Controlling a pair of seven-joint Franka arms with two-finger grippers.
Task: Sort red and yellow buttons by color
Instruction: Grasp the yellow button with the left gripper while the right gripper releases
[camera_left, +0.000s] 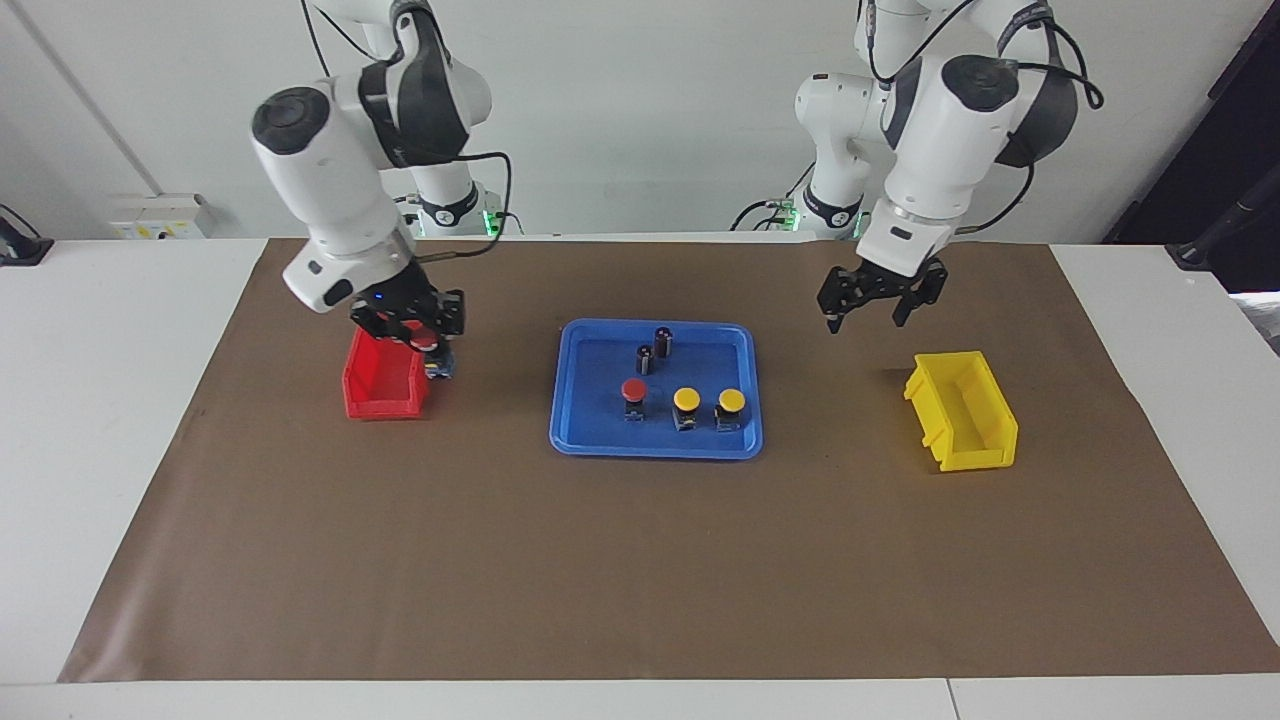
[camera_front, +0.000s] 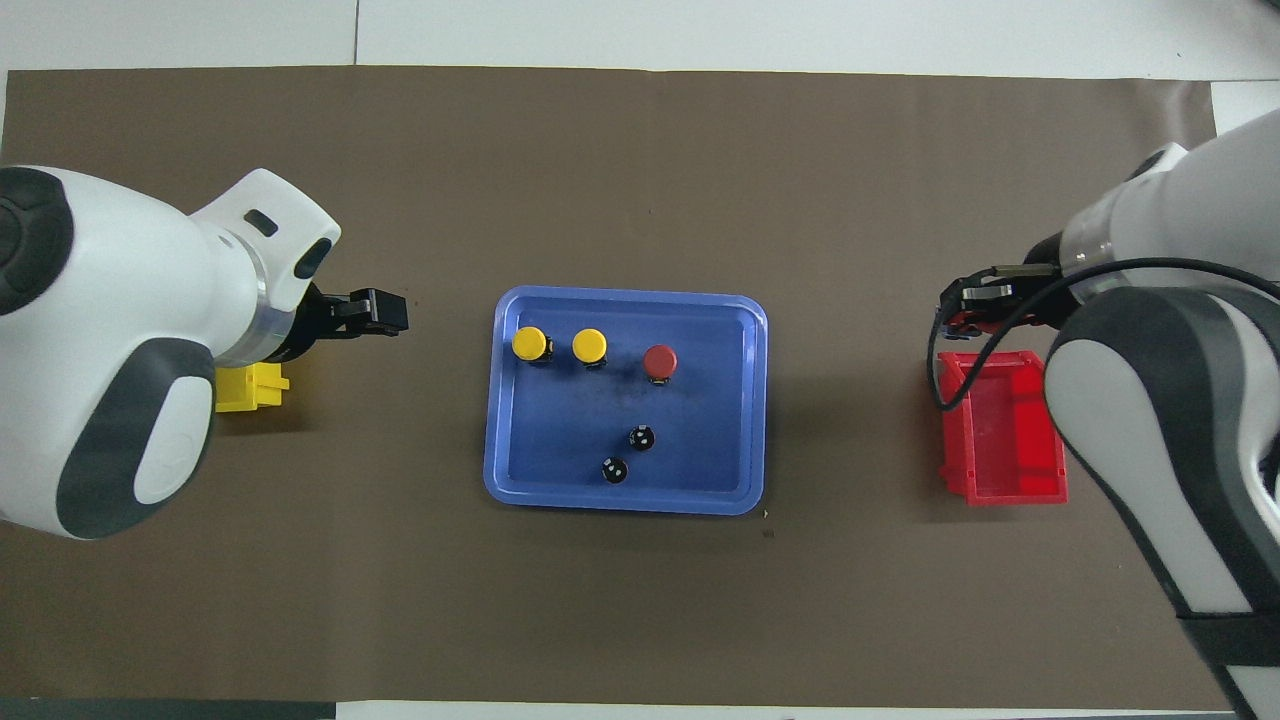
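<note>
Right gripper, seen in the facing view, is clamped on a red button with its dark base hanging below, over the tray-side edge of the red bin; the bin's long axis runs away from the robots. Left gripper hangs spread between blue tray and yellow bin.

Overhead, the right gripper sits over the red bin's farther rim. On the tray remain two yellow buttons and one red button, caps up.
</note>
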